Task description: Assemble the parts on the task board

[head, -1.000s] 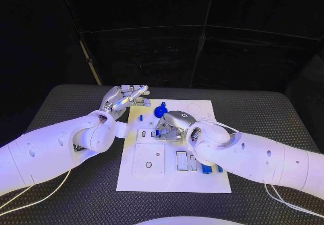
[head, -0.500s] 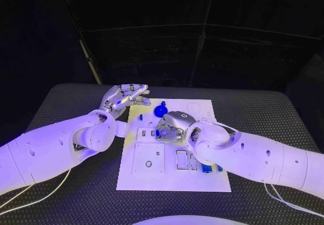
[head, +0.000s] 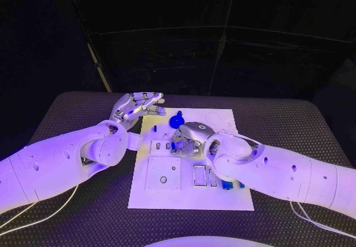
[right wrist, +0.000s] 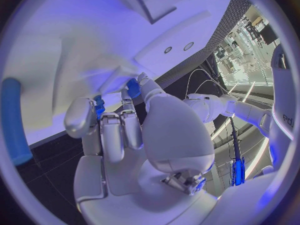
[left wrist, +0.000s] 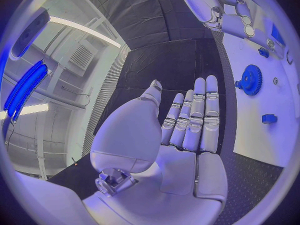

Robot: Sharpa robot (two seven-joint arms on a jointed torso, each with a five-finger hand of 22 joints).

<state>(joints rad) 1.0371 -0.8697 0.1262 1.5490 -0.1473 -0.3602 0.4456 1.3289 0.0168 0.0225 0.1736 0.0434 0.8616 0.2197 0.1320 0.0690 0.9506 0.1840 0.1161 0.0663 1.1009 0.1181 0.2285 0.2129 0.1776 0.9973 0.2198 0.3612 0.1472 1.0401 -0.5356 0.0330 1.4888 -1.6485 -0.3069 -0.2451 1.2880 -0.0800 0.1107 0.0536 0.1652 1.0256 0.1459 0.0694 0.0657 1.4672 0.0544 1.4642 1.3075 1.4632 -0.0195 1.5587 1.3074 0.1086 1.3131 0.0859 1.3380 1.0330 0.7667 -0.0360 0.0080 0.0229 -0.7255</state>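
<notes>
The white task board [head: 189, 198] lies in the middle of the table. My right hand [head: 190, 136] is low over the board's middle, fingers curled in. In the right wrist view its thumb and fingers [right wrist: 112, 130] pinch a small blue part [right wrist: 99, 104] above the board [right wrist: 94, 25]. My left hand [head: 138, 105] hovers at the board's far left corner, flat and open, holding nothing [left wrist: 187, 130]. A blue gear [head: 176, 122] stands on the board between the two hands, also seen as the gear [left wrist: 251, 79] with a small blue block [left wrist: 269, 118] nearby.
More blue parts [head: 227, 186] sit in slots by my right forearm. A raised white plate with holes [head: 163, 175] lies on the board's left half. A blue bar [right wrist: 12, 120] lies beside my right hand. Dark textured table mat [head: 74, 216] surrounds the board.
</notes>
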